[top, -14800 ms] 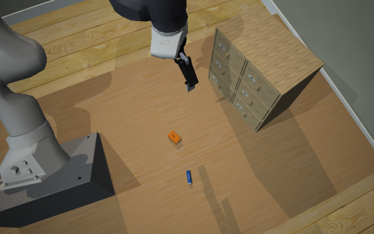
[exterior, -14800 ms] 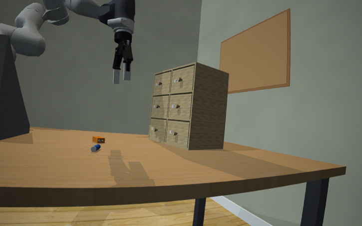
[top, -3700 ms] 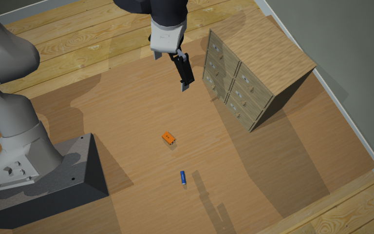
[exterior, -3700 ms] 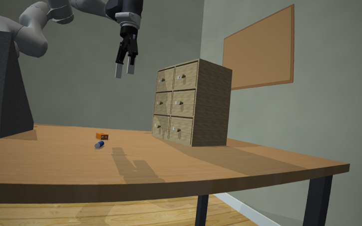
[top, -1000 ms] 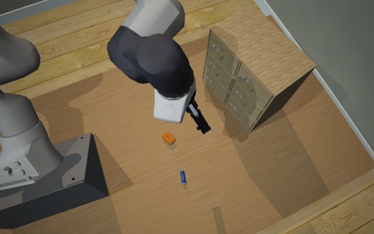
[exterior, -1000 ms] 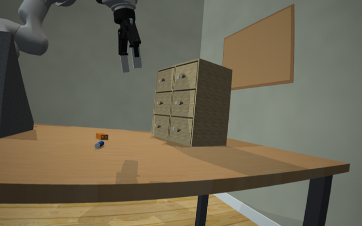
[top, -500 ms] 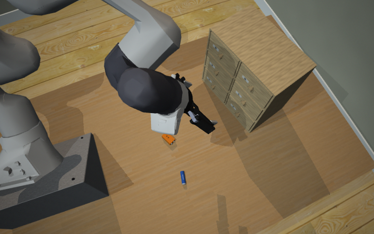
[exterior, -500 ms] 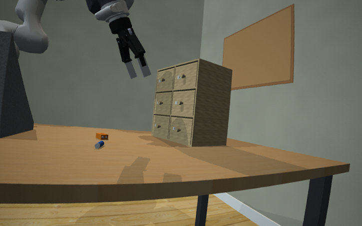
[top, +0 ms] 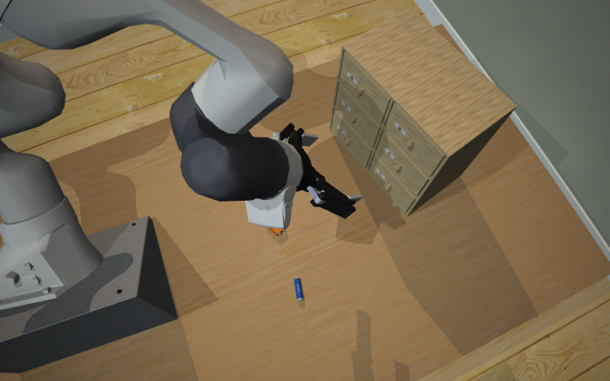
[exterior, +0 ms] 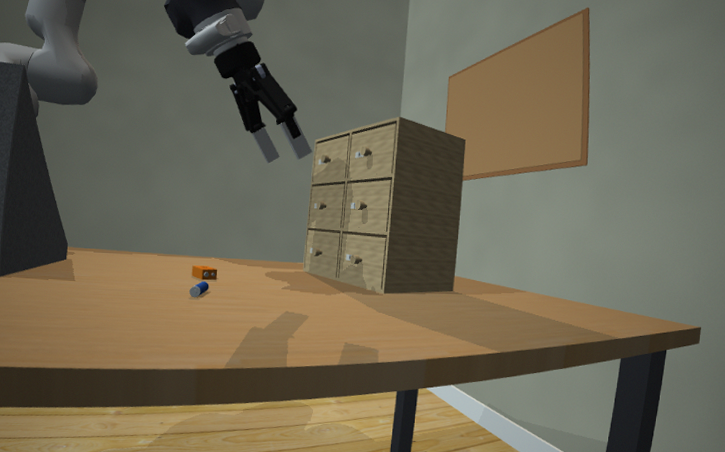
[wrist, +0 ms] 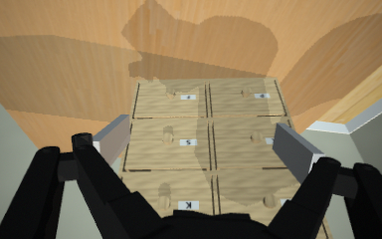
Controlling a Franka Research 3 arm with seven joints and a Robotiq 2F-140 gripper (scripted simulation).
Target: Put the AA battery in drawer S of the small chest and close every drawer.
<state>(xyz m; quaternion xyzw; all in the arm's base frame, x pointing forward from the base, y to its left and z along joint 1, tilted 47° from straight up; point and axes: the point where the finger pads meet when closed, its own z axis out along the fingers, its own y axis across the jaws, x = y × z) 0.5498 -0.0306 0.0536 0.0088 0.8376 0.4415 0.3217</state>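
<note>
The AA battery [top: 298, 288] [exterior: 198, 288] is a small blue cylinder lying on the table [top: 404, 291] [exterior: 513, 324], well in front of the chest. The small wooden chest [top: 427, 76] [exterior: 423, 203] has six drawers, all of which look pushed in. The drawer marked S [wrist: 159, 149] is in the middle row. My gripper [top: 334, 168] [exterior: 286, 149] [wrist: 202, 131] is open and empty. It hangs tilted in the air in front of the chest's upper drawers, apart from them and pointing at the drawer fronts.
An orange block-shaped battery [top: 276, 230] [exterior: 204, 272] lies on the table behind the AA battery, partly hidden under my wrist in the top view. The robot's dark base [top: 90, 278] [exterior: 13, 172] stands at the left. The table edge and the wall are close behind the chest.
</note>
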